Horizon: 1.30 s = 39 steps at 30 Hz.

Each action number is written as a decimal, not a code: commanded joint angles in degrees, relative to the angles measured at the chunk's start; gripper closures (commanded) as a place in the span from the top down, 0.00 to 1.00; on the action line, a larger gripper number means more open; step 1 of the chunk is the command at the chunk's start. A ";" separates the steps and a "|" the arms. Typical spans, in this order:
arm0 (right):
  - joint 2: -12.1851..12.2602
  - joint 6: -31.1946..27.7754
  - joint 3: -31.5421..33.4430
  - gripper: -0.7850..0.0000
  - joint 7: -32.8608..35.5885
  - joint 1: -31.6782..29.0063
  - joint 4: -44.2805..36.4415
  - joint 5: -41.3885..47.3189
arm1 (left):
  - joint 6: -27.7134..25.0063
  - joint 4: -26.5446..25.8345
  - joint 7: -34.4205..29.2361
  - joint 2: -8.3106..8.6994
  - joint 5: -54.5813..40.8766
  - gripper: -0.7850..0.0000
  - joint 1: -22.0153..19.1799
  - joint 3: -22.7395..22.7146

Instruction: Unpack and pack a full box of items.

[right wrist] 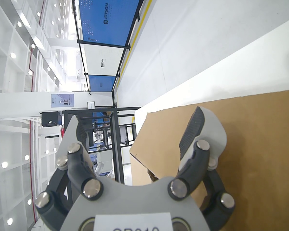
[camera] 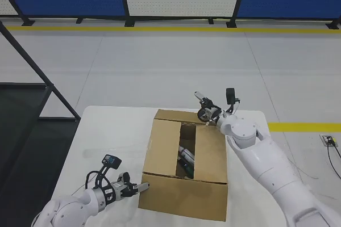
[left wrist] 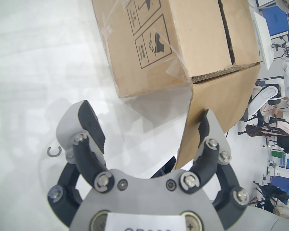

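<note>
In the middle of the table (camera: pixel 108 130) the box (camera: pixel 210 153) is set. At its 8 o'clock corner the left gripper (left wrist: pixel 147 111) is held wide, one finger (left wrist: pixel 203 131) touching a flap (left wrist: pixel 212 92). At 1 o'clock the right gripper (right wrist: pixel 137 114) is spread wide too.

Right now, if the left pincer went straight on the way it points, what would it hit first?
The box. The open left pincer points at its near corner, with a flap edge beside one finger, so contact would likely come almost at once.
</note>
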 commanded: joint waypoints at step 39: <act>-4.21 -0.78 3.46 1.00 4.63 2.32 8.87 -5.68 | 2.86 1.38 6.07 0.05 9.75 1.00 -0.29 3.83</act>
